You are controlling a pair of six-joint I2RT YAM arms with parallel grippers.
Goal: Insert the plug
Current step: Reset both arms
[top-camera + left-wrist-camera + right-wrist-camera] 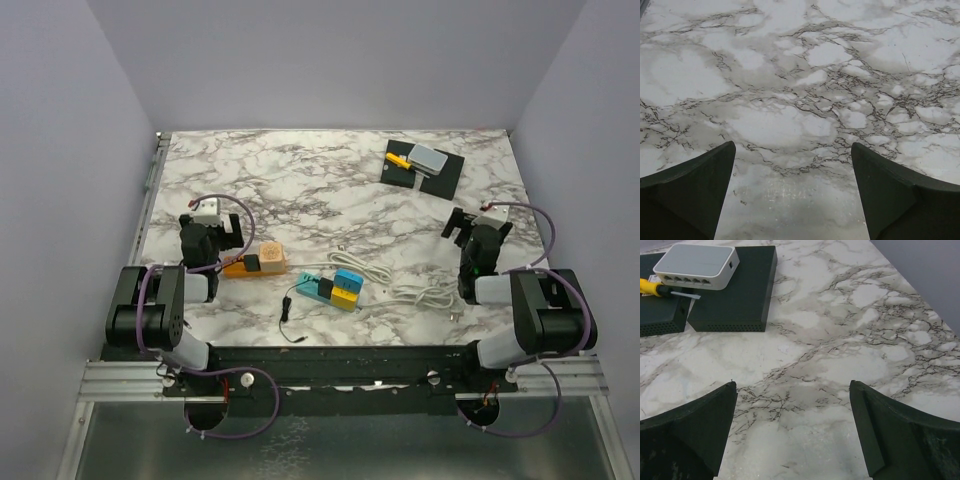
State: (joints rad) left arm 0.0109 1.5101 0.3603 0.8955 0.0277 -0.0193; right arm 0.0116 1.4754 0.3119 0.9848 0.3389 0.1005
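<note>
While left tool [792, 150], right tool [792, 387] gape empty, teal strip [316, 291] holds blue block [349, 279]

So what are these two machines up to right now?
Nothing is being handled yet. The left pincer and right pincer both hang open and empty over the marble table. Between the arms lie an orange block, a blue and yellow block and a white cable, none of them touched.

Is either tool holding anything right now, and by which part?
Nothing is held. The left tool and the right tool both stand open and empty.
</note>
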